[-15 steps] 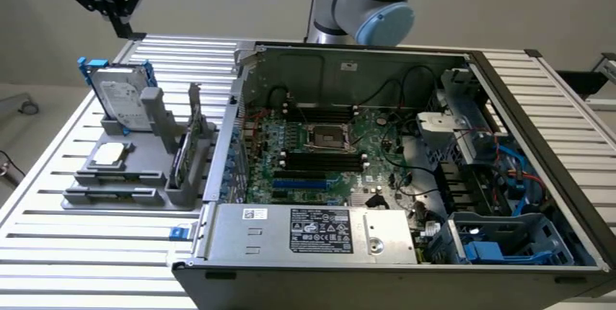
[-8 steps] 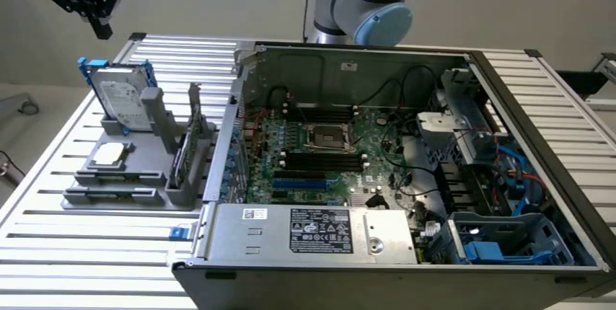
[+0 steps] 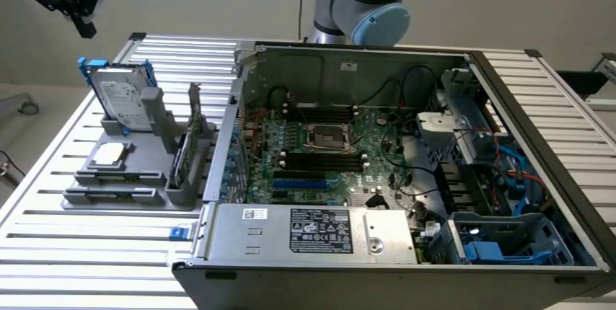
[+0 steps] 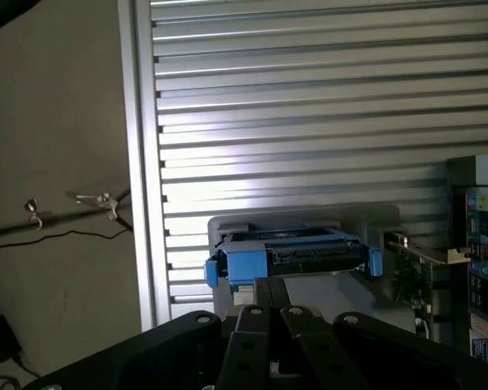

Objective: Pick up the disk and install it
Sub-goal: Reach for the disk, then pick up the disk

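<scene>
The disk (image 3: 120, 97) stands upright on edge in a grey holder (image 3: 125, 180) at the exterior view's left. It is silver-grey with a white label and a blue carrier frame. In the wrist view I look down on the disk's (image 4: 293, 256) blue-framed top edge. My black gripper (image 3: 85, 27) hangs high above the holder's far end, apart from the disk and above it. The gripper (image 4: 270, 313) is shut, its fingers pressed together with nothing between them.
An open computer case (image 3: 236, 108) lies to the holder's right on the slatted metal table (image 3: 58, 252), with a silver power supply (image 3: 308, 231) and a blue drive cage (image 3: 510, 238). A small silver chip (image 3: 108, 153) and an upright card (image 3: 192, 144) share the holder.
</scene>
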Robot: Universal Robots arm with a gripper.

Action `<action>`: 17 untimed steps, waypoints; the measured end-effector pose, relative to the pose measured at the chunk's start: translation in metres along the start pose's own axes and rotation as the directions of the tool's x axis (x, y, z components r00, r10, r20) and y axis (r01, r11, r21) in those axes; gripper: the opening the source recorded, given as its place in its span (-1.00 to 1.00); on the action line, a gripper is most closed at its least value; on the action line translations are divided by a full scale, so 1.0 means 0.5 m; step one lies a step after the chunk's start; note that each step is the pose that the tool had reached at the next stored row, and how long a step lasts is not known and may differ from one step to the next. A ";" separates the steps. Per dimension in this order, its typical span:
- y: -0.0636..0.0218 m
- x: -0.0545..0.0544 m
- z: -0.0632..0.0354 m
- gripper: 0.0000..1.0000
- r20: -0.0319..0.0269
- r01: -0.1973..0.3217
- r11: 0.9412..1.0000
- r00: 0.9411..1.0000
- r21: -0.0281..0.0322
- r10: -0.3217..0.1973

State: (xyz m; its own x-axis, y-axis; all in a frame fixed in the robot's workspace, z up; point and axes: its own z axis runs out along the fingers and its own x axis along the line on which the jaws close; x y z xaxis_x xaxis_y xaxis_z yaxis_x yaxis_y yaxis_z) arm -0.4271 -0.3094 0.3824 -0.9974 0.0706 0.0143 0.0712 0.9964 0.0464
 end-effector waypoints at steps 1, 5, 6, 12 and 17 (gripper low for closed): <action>0.000 0.000 0.000 -0.79 0.000 0.000 1.000 1.000 0.000 0.000; 0.000 0.000 0.000 -0.79 0.000 0.002 1.000 1.000 0.000 -0.002; 0.000 0.000 0.000 -0.79 0.000 0.002 1.000 1.000 0.000 -0.002; 0.000 0.000 0.000 -0.79 0.000 0.004 1.000 1.000 0.000 -0.004; 0.000 0.000 0.000 -0.79 0.000 0.006 1.000 1.000 0.000 -0.006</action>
State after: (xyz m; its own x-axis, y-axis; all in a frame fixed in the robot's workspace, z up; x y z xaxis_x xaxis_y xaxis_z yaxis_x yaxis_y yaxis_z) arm -0.4272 -0.3094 0.3824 -0.9978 0.0649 0.0143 0.0655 0.9968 0.0464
